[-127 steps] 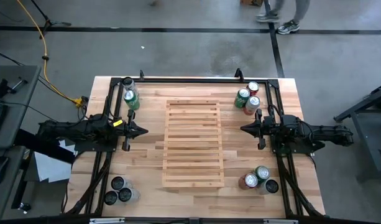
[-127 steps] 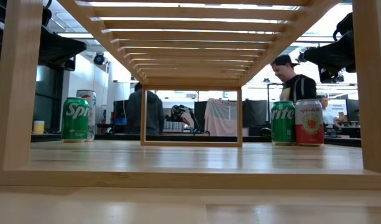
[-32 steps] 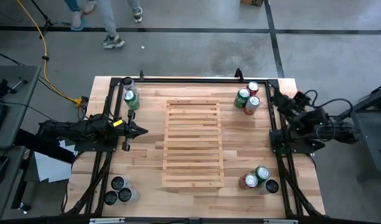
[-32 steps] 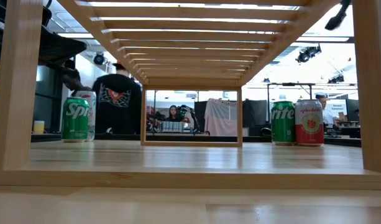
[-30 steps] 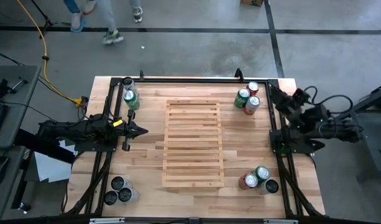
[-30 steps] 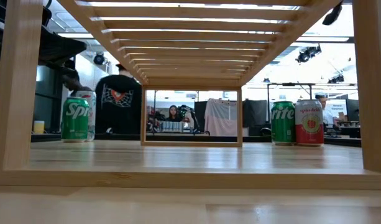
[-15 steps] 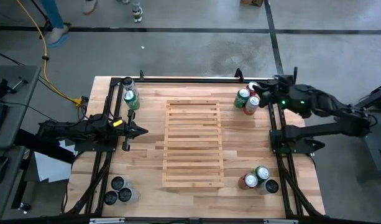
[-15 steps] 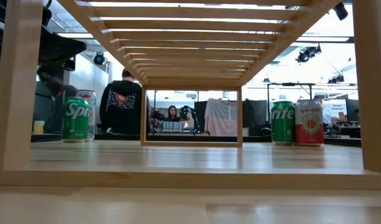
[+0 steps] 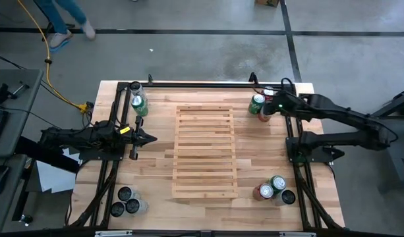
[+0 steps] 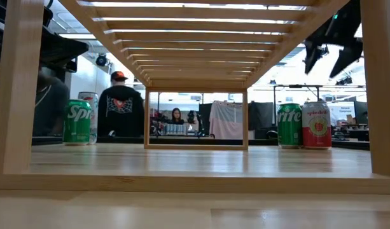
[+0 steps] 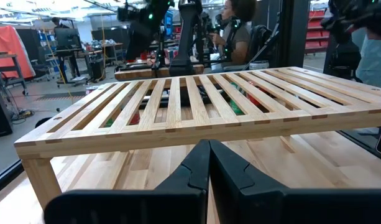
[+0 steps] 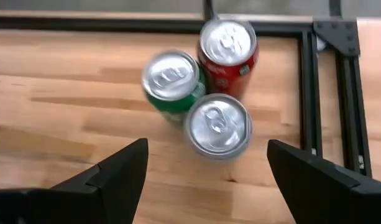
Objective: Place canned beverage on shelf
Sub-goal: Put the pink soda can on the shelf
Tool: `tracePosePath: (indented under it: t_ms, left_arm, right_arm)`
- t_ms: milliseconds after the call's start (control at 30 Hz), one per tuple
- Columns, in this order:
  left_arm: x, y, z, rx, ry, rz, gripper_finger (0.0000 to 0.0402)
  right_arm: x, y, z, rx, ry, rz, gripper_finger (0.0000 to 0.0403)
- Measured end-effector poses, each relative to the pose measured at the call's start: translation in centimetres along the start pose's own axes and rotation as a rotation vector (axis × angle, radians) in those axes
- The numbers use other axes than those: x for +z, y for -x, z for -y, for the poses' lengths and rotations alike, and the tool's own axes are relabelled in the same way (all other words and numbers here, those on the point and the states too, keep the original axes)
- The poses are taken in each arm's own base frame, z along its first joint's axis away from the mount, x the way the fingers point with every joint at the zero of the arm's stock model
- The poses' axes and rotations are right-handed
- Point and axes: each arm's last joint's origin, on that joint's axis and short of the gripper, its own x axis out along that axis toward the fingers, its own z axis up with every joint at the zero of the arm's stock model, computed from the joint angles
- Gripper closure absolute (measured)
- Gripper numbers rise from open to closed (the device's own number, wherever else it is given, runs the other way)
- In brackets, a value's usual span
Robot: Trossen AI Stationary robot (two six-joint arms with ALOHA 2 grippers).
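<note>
Right gripper (image 12: 206, 165) now spread wide above three cans (image 12: 217, 124) at far bench (image 9: 188, 95) corner, swung over from bench edge; left gripper (image 11: 209, 158) pressed together, unmoved beside shelf (image 9: 205, 151).

High view looks straight down on the whole table (image 9: 155, 141); low view sits under the shelf (image 10: 201, 25), facing twelve o'clock. Right wrist peers down closely on three cans (image 12: 206, 93), shared with both.

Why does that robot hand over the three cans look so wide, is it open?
Open. The right gripper hangs above the three cans, its fingers spread wide apart with nothing between them.
</note>
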Motion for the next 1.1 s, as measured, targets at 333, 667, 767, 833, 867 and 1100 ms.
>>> tracePosePath:
  t_ms: [333,667,767,833,867,1100]
  left_arm:
    - [0.0,0.0,0.0,0.0,0.0,0.0,0.0401]
    - [0.0,0.0,0.0,0.0,0.0,-0.001,0.0401]
    - [0.0,0.0,0.0,0.0,0.0,-0.001,0.0401]
    - [0.0,0.0,0.0,0.0,0.0,0.0,0.0401]
    - [0.0,0.0,0.0,0.0,0.0,-0.001,0.0401]
    - [0.0,0.0,0.0,0.0,0.0,-0.001,0.0401]
  right_arm:
    - [1.1,-4.6,-1.2,-0.059,0.147,-0.111,0.0089]
    - [2.1,-8.1,-0.9,-0.1,0.304,-0.273,0.0089]
    - [2.2,-8.8,-0.8,-0.107,0.338,-0.298,0.0088]
    - [2.4,-9.1,-0.8,-0.104,0.354,-0.308,0.0088]
    - [2.4,-9.2,-0.8,-0.102,0.363,-0.311,0.0088]
    - [2.4,-9.2,-0.8,-0.084,0.405,-0.321,0.0092]
